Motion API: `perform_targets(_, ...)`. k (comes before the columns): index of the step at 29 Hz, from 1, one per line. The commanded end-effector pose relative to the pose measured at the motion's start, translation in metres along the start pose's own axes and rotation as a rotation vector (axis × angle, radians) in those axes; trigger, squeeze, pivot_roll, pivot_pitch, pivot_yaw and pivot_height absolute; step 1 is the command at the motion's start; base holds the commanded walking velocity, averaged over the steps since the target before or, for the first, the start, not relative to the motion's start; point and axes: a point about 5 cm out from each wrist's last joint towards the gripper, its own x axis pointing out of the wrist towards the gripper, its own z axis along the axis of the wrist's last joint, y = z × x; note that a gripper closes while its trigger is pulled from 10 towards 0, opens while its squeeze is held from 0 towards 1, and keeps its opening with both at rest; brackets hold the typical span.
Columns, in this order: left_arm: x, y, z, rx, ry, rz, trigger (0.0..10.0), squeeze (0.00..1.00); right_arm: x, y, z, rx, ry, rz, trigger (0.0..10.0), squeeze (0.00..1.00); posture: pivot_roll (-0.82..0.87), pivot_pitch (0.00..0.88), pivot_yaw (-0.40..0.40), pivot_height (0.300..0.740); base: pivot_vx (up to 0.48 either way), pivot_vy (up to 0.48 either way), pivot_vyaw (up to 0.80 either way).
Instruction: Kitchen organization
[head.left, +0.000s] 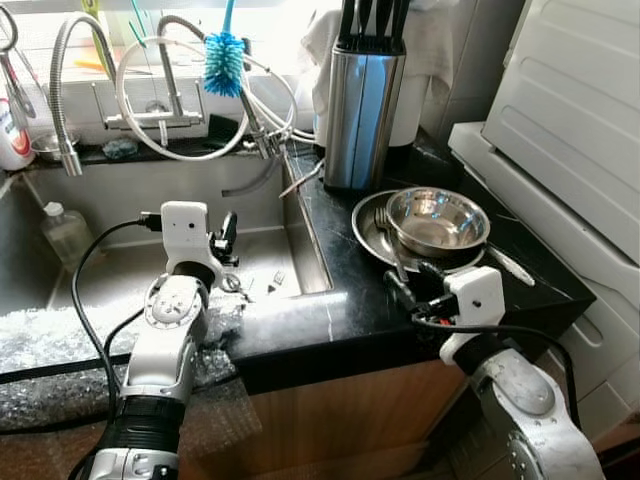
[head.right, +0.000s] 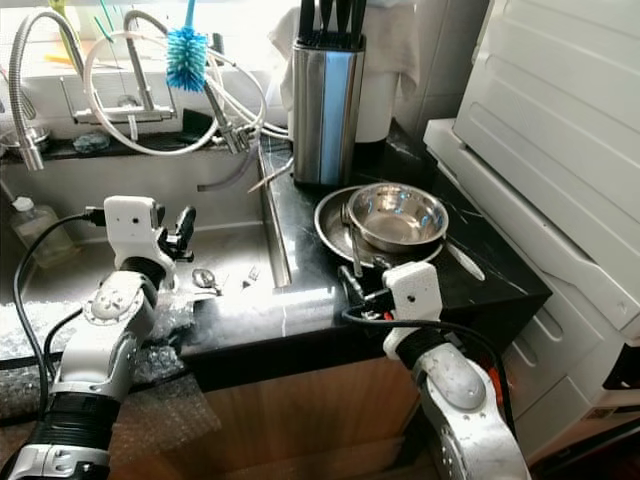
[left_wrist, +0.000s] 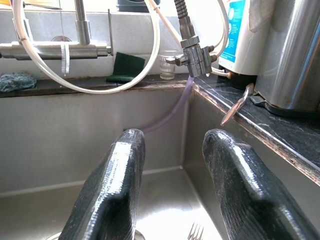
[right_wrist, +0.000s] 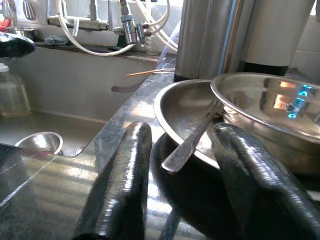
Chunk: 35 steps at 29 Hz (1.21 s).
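Two grippers are working apart: the right gripper (right_wrist: 175, 175), fingers spread, is lining up on the fork handle (right_wrist: 192, 142) jutting toward six o'clock from the steel plate (head.left: 372, 235) under the bowl (head.left: 437, 220), probably to lift it; the left gripper (left_wrist: 172, 187), also spread, is hovering over the sink (head.left: 120, 270).
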Motion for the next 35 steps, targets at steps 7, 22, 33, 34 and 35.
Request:
perform_targets(7, 0.0014, -0.004, 0.0064, 0.008, -0.027, -0.005, 10.0, 0.0, 0.005, -0.0077, -0.0019, -0.038, 0.016, -0.007, 10.0, 0.0, -0.15, 0.008, -0.029, 0.74, 0.0, 0.0, 0.0)
perform_targets(22, 0.0025, -0.0039, 0.0085, 0.01, -0.039, -0.002, 10.0, 0.0, 0.0093, -0.0059, -0.0012, -0.032, -0.002, 0.007, 0.0, 0.0, -0.14, 0.0, -0.028, 0.74, 0.0, 0.0, 0.0)
perform_targets(33, 0.0034, -0.0036, 0.0099, 0.014, -0.043, 0.003, 10.0, 0.0, 0.0104, -0.0061, 0.0003, -0.022, -0.012, 0.008, 0.0, 0.0, -0.14, 0.0, -0.032, 0.74, 0.0, 0.0, 0.0)
perform_targets(34, 0.0035, -0.0031, 0.0098, 0.014, -0.043, 0.005, 10.0, 0.0, 0.0106, -0.0063, 0.0005, -0.022, -0.012, 0.008, 0.0, 0.0, -0.14, 0.0, -0.032, 0.74, 0.0, 0.0, 0.0)
perform_targets(35, 0.0035, -0.0031, 0.0098, 0.014, -0.043, 0.005, 10.0, 0.0, 0.0106, -0.0063, 0.0005, -0.022, -0.012, 0.008, 0.0, 0.0, -0.14, 0.0, -0.032, 0.74, 0.0, 0.0, 0.0)
